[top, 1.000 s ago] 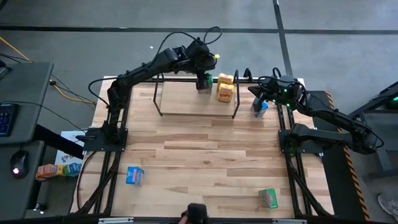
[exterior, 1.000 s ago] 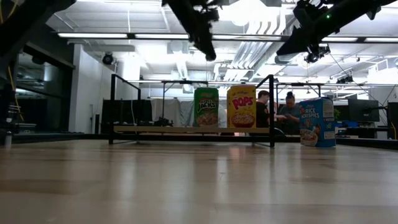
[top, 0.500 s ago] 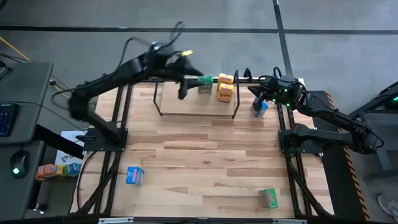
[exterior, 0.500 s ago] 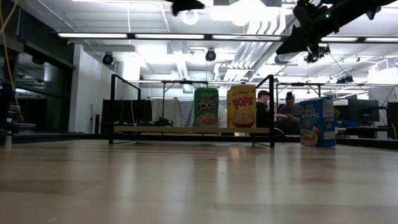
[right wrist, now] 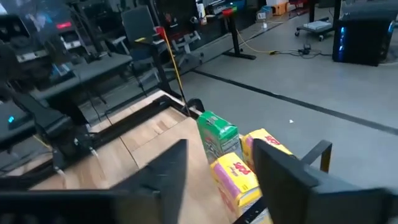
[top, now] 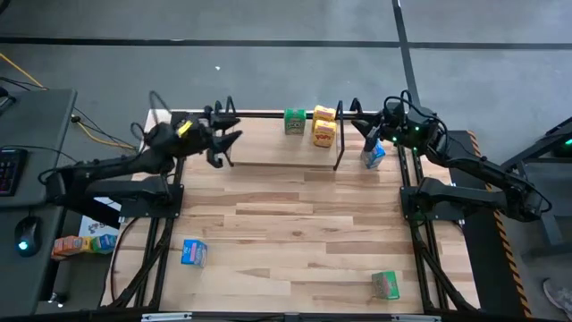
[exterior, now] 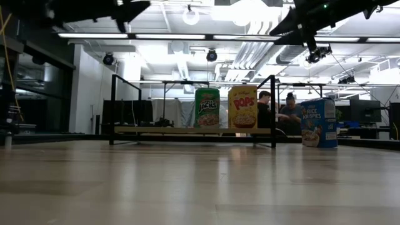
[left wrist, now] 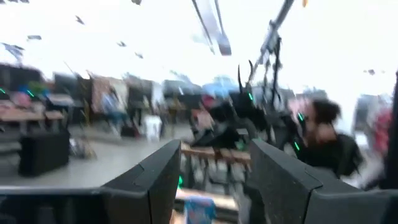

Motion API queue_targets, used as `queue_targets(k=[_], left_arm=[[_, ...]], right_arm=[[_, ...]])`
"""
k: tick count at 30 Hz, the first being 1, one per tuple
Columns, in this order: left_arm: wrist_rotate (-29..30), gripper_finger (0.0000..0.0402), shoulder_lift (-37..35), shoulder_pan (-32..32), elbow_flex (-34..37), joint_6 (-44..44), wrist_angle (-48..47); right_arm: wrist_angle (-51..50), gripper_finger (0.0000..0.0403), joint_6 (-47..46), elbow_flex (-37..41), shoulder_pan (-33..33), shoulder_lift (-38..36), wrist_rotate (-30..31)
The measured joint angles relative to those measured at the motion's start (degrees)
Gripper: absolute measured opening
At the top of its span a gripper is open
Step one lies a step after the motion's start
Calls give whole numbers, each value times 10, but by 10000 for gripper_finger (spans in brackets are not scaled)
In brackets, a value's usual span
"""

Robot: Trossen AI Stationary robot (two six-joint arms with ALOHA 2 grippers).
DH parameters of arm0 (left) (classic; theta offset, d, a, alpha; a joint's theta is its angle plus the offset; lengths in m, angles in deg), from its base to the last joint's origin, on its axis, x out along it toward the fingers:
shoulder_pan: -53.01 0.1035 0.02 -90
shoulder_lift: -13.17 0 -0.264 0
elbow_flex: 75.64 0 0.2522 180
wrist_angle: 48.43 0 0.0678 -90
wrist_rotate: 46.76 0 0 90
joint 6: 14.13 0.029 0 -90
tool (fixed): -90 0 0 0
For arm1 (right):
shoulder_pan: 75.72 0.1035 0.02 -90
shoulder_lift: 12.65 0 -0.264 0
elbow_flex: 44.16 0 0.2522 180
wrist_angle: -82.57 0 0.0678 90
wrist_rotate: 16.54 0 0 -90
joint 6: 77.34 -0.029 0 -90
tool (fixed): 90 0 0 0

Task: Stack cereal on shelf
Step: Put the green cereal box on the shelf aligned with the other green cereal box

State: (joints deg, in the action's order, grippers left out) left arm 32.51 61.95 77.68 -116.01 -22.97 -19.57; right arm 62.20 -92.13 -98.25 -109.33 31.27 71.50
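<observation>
Near edge of the tabletop: a blue cereal box lies flat toward the left, a green cereal box lies flat toward the right, well apart from each other and from the shelf.

Far side: the shelf, a pale plank between two black wire hoop uprights. A Apple Jacks box stands upright on it, with a yellow Pops box upright just beside; from above a second yellow box sits right behind the Pops one. All three are at the right end of the shelf; the left part of the plank is bare.

Just outside the right upright, a blue Rice Krispies box stands on the tabletop, not on the shelf.

Left tool hangs in the air over the shelf's left upright, fingers spread apart, nothing between them; left wrist view is motion-blurred. Right tool is above the Rice Krispies box at the far right corner; right wrist view shows its two fingers parted with a clear gap and no box in it.

Beyond the tabletop in the low view, two people sit in the background room.
</observation>
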Motion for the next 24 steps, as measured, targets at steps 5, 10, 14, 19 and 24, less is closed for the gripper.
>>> queue_targets(k=[5, 10, 14, 19, 24], left_arm=[[32, 186, -39, 0, 45, -9, 21], [3, 186, -42, 0, 45, -29, -21], [-8, 186, -41, 0, 45, -13, -45], [-8, 186, -41, 1, 45, -11, -42], [-8, 186, -41, 0, 45, -11, -54]], right_arm=[[2, 262, -4, 0, 0, 5, -14], [-6, 294, -40, -31, 2, 37, -83], [-151, 296, -76, -121, 41, 82, -158], [-464, 296, -103, -271, 147, 149, -111], [-727, 296, -315, -344, 287, 191, -32]])
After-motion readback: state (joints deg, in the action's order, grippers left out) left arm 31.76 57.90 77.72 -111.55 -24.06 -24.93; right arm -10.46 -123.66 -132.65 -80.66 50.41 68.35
